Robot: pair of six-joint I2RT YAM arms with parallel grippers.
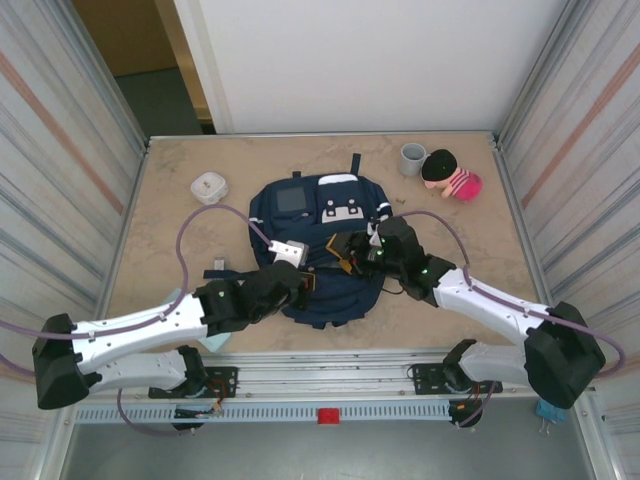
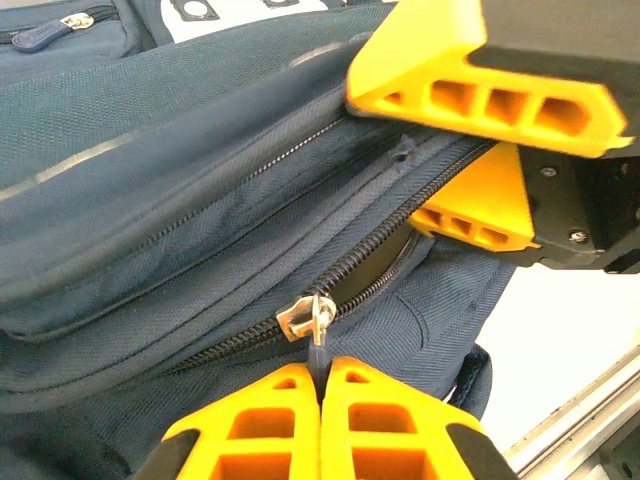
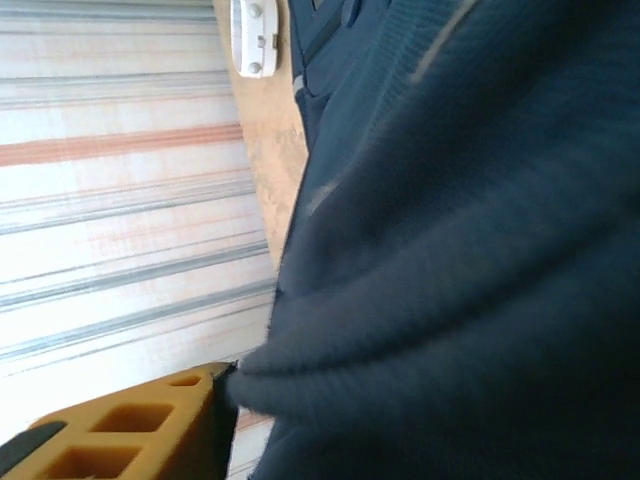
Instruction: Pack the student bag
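Pinching the zipper pull (image 2: 312, 320) tight, the left gripper (image 2: 320, 400) sits at the student bag's (image 1: 335, 295) near-left side. Bag's lying flat mid-table (image 1: 250, 160). Right gripper (image 2: 385, 150) has fingers either side of a bag fold, can't tell if it's actually clamped.

The table (image 1: 170, 215) has a beige marble-look top, kinda sandy with faint veins. Ribbed metal panels box it in: the left wall (image 1: 60, 170) and right wall (image 1: 585, 120) are both pale grey with a thin reddish stripe running through. Behind it there's a plain white panel (image 1: 370, 60). Off the back left corner a gap shows a brownish wall (image 1: 125, 35) and dark grey floor (image 1: 165, 100). An aluminium rail (image 1: 330, 375) runs along the near edge. Lighting's soft and even.
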